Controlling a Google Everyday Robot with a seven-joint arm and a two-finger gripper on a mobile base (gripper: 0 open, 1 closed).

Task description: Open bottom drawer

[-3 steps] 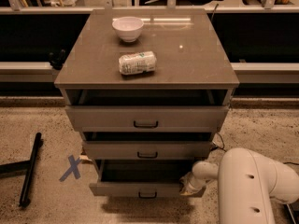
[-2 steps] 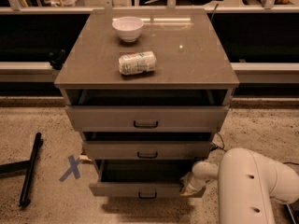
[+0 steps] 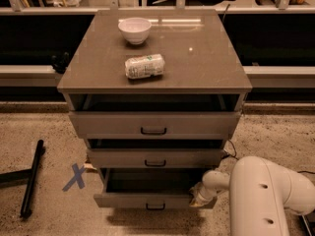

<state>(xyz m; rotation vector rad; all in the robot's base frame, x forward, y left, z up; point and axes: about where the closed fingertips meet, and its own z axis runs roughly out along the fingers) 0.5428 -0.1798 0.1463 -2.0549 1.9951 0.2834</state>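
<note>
The bottom drawer (image 3: 147, 199) is the lowest of three grey-brown fronts with a small black bar handle (image 3: 155, 207). It stands pulled out, with a dark open cavity above its front. The middle drawer (image 3: 155, 157) and top drawer (image 3: 153, 124) also stand partly out. My white arm (image 3: 268, 193) comes in from the lower right. My gripper (image 3: 198, 196) sits at the right end of the bottom drawer's front, against its top edge.
A white bowl (image 3: 135, 30) and a crumpled white packet (image 3: 144, 66) lie on the cabinet top (image 3: 197, 58). A blue X mark (image 3: 75, 176) and a black bar (image 3: 31, 178) lie on the speckled floor at left. A cable (image 3: 230, 151) runs at the cabinet's right.
</note>
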